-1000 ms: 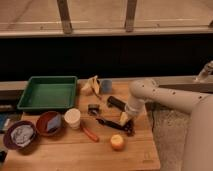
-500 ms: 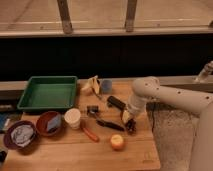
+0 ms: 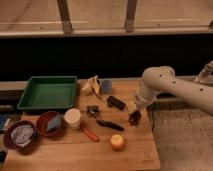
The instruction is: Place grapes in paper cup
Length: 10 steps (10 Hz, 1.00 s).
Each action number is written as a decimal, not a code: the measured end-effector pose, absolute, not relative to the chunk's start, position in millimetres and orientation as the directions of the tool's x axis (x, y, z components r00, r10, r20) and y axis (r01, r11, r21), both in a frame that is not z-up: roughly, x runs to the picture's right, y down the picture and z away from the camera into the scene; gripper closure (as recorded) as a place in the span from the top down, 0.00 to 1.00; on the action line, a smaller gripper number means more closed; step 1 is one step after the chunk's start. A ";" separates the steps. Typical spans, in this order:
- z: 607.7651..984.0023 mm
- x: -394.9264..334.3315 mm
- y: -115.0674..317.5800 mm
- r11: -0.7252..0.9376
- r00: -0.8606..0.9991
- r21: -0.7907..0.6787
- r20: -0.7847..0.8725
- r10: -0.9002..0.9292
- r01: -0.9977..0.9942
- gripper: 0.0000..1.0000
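Note:
The grapes [image 3: 134, 119] are a small dark maroon bunch above the wooden table, right of centre. My gripper [image 3: 133, 111] hangs from the white arm [image 3: 165, 85] and is closed on the grapes, holding them up off the table. The white paper cup [image 3: 72, 118] stands upright on the table, well to the left of the gripper, next to the brown-red bowl [image 3: 48, 123].
A yellow-orange apple [image 3: 118, 142] lies near the front edge. A black-handled tool [image 3: 107, 123] and an orange-handled tool [image 3: 90, 134] lie between cup and grapes. A green tray [image 3: 47, 92], banana [image 3: 92, 85], blue-grey cup [image 3: 106, 86], black block [image 3: 116, 102] and purple bowl [image 3: 20, 135] are also there.
The arm's elbow and the gripper have moved up, with the dark bunch held in the gripper. The cup, apple and tools have not moved.

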<state>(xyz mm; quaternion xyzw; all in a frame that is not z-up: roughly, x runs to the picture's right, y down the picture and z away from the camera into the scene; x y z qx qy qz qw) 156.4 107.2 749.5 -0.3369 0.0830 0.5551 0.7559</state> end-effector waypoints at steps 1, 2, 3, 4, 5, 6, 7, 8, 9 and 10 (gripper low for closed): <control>744.3 154.0 98.0 0.167 0.378 -0.429 -0.473 0.796 -0.888 0.00; 736.3 148.5 85.9 0.183 0.393 -0.445 -0.443 0.806 -0.877 0.00; 727.9 144.1 74.9 0.197 0.406 -0.459 -0.416 0.814 -0.866 0.00; 715.8 137.5 61.1 0.221 0.427 -0.477 -0.382 0.820 -0.851 0.00; 707.1 129.1 51.3 0.243 0.448 -0.490 -0.359 0.819 -0.837 0.00; 699.4 117.5 41.9 0.267 0.471 -0.504 -0.335 0.816 -0.821 0.00; 690.8 98.7 32.5 0.301 0.504 -0.523 -0.303 0.809 -0.797 0.00; 680.4 77.6 22.7 0.340 0.540 -0.543 -0.262 0.800 -0.767 0.00; 675.0 63.4 17.6 0.364 0.563 -0.558 -0.235 0.792 -0.746 0.00; 667.6 37.3 13.1 0.400 0.601 -0.585 -0.194 0.775 -0.705 0.00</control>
